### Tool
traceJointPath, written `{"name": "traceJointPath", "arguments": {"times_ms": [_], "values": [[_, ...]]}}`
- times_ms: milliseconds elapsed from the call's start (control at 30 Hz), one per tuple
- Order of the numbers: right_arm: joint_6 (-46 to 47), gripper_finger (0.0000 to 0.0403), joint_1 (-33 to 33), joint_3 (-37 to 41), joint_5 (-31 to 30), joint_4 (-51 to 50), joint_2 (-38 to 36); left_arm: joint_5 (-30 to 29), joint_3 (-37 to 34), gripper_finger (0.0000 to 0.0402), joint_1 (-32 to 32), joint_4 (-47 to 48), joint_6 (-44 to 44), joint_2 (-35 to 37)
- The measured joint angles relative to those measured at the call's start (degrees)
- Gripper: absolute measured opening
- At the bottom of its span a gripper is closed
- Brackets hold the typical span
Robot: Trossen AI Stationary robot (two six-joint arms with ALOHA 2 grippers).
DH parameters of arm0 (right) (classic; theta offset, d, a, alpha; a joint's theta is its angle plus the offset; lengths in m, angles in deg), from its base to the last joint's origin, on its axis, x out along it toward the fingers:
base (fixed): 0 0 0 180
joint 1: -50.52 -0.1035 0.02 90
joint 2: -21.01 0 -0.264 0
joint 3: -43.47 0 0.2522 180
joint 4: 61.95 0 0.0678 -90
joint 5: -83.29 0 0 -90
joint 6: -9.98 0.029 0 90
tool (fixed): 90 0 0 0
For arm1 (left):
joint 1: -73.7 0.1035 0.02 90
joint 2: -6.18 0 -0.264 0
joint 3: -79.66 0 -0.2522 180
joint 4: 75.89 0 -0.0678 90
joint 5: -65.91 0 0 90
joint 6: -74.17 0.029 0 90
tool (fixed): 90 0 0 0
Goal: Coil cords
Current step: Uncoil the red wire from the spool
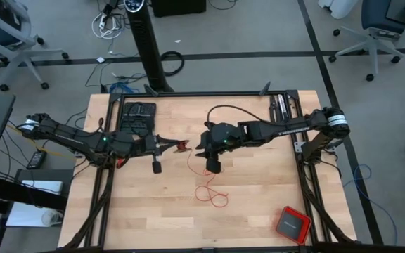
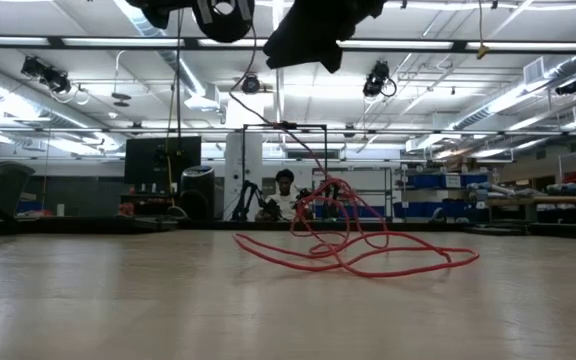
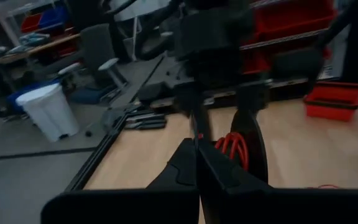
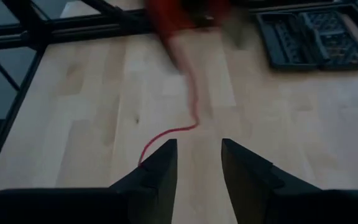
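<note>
left tool [image 1: 176,145] pressed together, pinching the cord [image 1: 210,195] bundle above the surface [image 1: 259,204] as anchor | right tool [image 1: 201,149] spread, just beside bundle, likely to feed slack | loose loops trail from bundle toward red box [image 1: 292,224]

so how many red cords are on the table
1. The red cord runs from a small bundle pinched in the shut left gripper at mid-table down to loose loops nearer the front edge; the open right gripper is beside the bundle.
</note>
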Motion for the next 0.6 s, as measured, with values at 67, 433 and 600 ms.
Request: {"name": "traceJointPath", "arguments": {"times_ms": [67,433,600], "values": [[-0.01,0.0122,0.36,0.0,0.35,-0.12,-0.03,2.57,0.03,0.0,0.01,0.12,-0.01,0.4],[1.31,0.0122,2.22,0.0,0.51,-0.43,-0.04,14.68,0.03,0.0,0.01,-7.23,-5.96,0.0],[3.63,0.0122,2.03,-0.02,-0.69,5.24,-0.04,22.48,0.03,0.0,-0.29,-7.5,-9.15,0.02]]}}
